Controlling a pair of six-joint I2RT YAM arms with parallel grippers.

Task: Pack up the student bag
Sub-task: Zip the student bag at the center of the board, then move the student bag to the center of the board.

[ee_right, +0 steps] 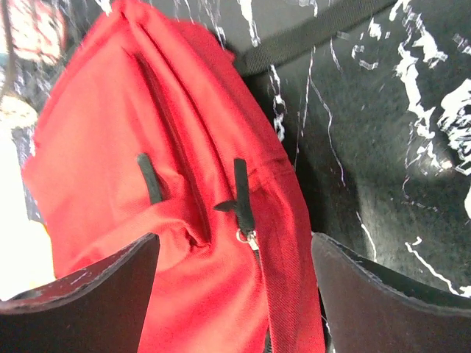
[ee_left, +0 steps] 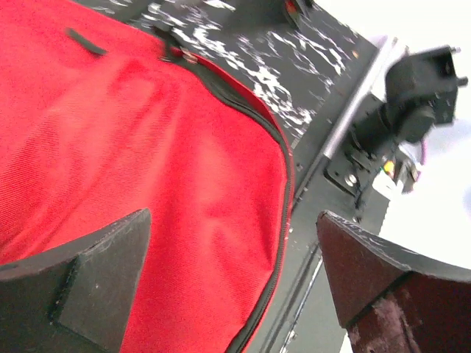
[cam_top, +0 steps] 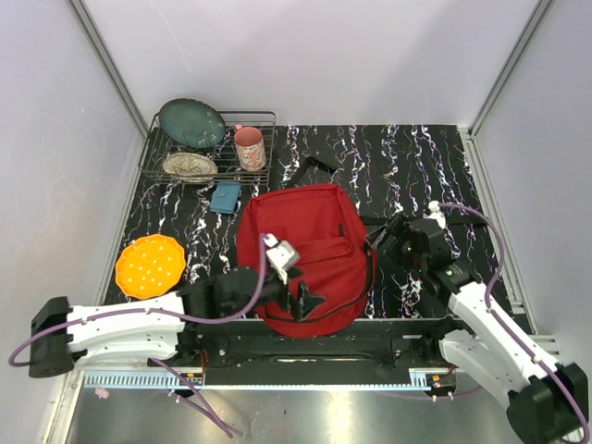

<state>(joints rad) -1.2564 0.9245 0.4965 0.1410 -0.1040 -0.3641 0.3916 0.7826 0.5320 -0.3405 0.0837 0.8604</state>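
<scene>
Overhead view: I see the student bag (cam_top: 301, 250), a large red backpack, lying flat on the black, white-veined table (cam_top: 416, 166), a little left of the middle. Its long axis runs from the far side towards the arms, leaning slightly left at the far end. Its rounded near end reaches the table's near edge. A black strap (cam_top: 319, 166) trails off the far end towards the back wall. The left gripper (cam_top: 303, 301) sits over the bag's near end, and the right gripper (cam_top: 377, 237) is just beside the bag's right edge. From here I cannot tell how wide either one stands. At the far left is a wire rack (cam_top: 264, 118) holding a green plate (cam_top: 191, 122) and a pink cup (cam_top: 249, 148). An orange plate (cam_top: 150, 265) lies near the left edge.

Left wrist view: red fabric fills the left and centre. A black zip (ee_left: 282, 165) curves along the bag's edge, with table beyond it. The left gripper's two fingers (ee_left: 96, 279) are spread wide. They grip nothing, and the bag lies beneath them.

Right wrist view: the bag runs from upper left to bottom centre, and a zip pull (ee_right: 252, 239) lies on its red front. The right gripper's fingers (ee_right: 390, 294) are also far apart and hold nothing. One is over the bag, the other over bare table.
</scene>
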